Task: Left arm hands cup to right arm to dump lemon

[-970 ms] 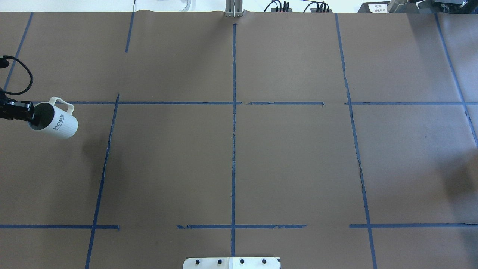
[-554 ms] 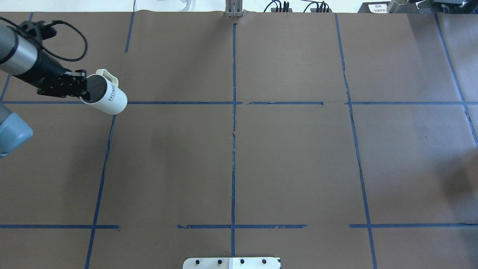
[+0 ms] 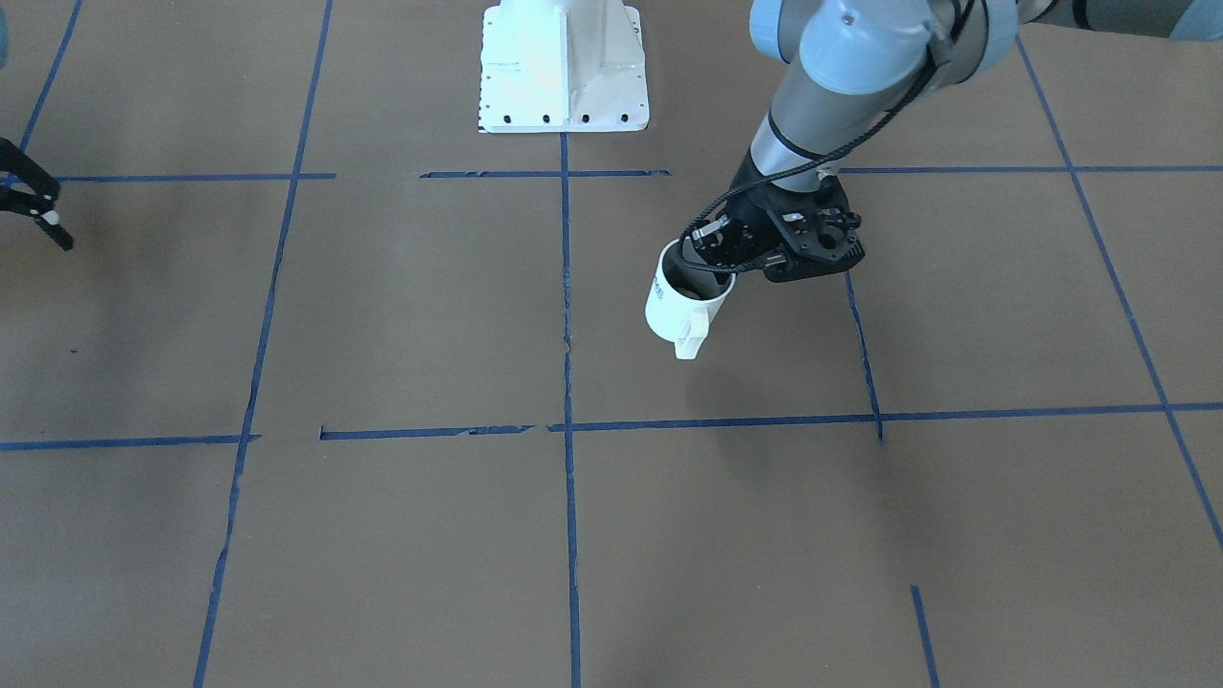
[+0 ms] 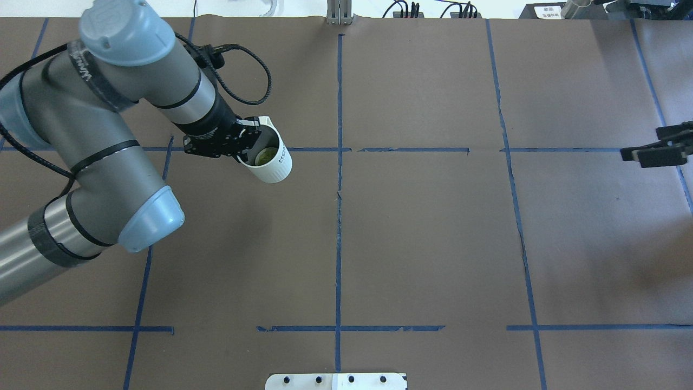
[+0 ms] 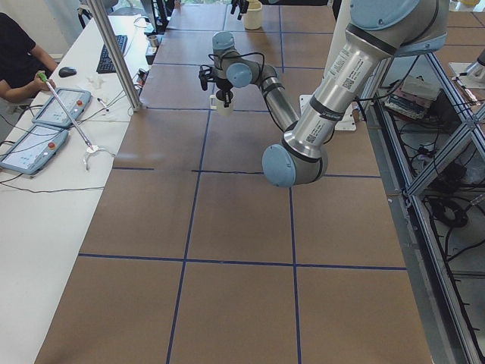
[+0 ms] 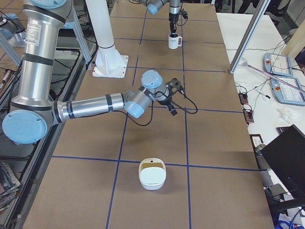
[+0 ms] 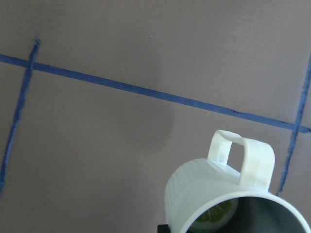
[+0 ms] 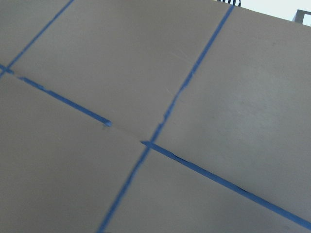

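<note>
Bright, even light from above leaves only soft shadows on the table: one at 7 o'clock of the cup in the overhead view, another at that view's 4 o'clock edge. The white robot base blows out at 12 o'clock in the front view. The right wrist view is washed out, its tape lines smeared toward 7 o'clock (the left wrist view is crisper).

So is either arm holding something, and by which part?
The left arm's fingers pinch the white cup by its rim, not the handle. The right arm's fingers are open and empty.
</note>
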Robot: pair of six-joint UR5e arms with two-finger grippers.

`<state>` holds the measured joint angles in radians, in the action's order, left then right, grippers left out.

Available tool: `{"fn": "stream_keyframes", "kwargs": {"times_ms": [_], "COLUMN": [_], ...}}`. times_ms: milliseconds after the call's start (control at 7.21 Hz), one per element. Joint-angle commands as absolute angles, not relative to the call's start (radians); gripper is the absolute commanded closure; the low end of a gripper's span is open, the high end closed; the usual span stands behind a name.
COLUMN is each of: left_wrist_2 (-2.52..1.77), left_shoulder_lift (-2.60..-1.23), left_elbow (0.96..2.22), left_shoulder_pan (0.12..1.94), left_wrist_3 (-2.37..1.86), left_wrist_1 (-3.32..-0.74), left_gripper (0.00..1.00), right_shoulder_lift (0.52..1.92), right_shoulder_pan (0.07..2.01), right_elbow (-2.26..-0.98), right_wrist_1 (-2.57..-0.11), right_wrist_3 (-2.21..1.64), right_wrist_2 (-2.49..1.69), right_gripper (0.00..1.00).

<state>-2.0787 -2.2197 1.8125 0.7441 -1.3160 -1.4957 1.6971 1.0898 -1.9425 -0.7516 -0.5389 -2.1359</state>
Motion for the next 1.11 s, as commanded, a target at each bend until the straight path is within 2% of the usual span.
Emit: {"fn": "stream_keyframes", "kwargs": {"times_ms": [0, 139, 416, 554, 693, 970], "left_wrist_2": [-2.006, -2.011, -2.019, -2.019, -2.028, -2.142], "left_shoulder_lift": [-2.339, -2.374, -2.414, -2.486, -2.579, -2.600], "left_elbow": [1.761, 1.734, 1.700, 1.618, 1.544, 1.545], "left_shoulder_pan": [0.704, 0.704, 0.701, 0.701, 0.703, 0.701], "left_wrist_3": [-1.373, -1.425, -1.425, -1.425, -1.427, -1.511], "left_wrist_1": [-1.412, -1.388, -1.376, -1.364, -1.297, -1.289], "left_gripper": [1.00, 1.00, 1.00, 1.00, 1.00, 1.00], "right_shoulder_lift": [1.591, 1.577, 1.528, 1.487, 1.429, 1.283], "right_shoulder_pan": [0.915, 0.791, 0.463, 0.342, 0.242, 0.149], "right_elbow": [-1.965, -2.017, -2.028, -2.019, -1.993, -1.890], "right_wrist_1": [-0.703, -0.703, -0.704, -0.707, -0.710, -0.709], "right_wrist_3": [-0.673, -0.683, -0.738, -0.739, -0.739, -0.738], "right_wrist_2": [-1.963, -1.781, -1.257, -1.101, -0.962, -0.800], "right_gripper": [0.00, 0.00, 0.00, 0.00, 0.00, 0.01]}}
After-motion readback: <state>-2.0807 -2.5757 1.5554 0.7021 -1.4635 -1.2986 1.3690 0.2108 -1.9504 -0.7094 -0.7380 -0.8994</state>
